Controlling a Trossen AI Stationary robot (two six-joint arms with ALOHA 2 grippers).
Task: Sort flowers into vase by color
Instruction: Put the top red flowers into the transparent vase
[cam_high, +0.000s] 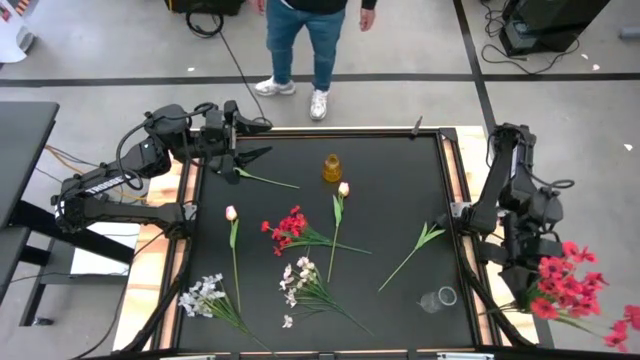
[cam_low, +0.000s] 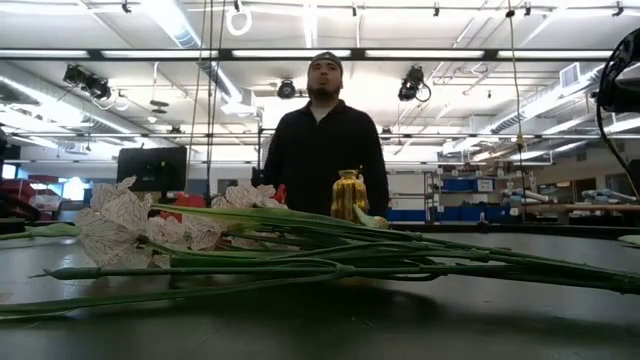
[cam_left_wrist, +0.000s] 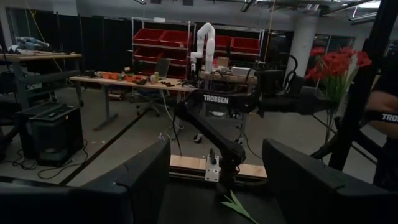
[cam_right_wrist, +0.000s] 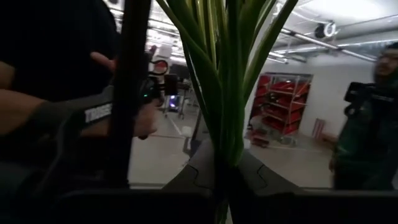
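Your right pincer (cam_right_wrist: 227, 180) is clenched on a bunch of red flowers (cam_high: 570, 285), held off the bench's (cam_high: 400, 200) right edge; in its wrist view the green stems (cam_right_wrist: 227, 81) run straight away from the fingers. On the bench, white sprays (cam_high: 205, 297), pink tulips (cam_high: 231, 213) and another red bunch (cam_high: 285, 230) lie flat, stems mostly lengthwise. The amber vase (cam_high: 332, 167) stands upright near the far edge. Your left pincer (cam_high: 248, 140) hangs released at the far left corner. Both wrist views read "TROSSEN" (cam_left_wrist: 216, 99). A person (cam_low: 322, 140) stands beyond.
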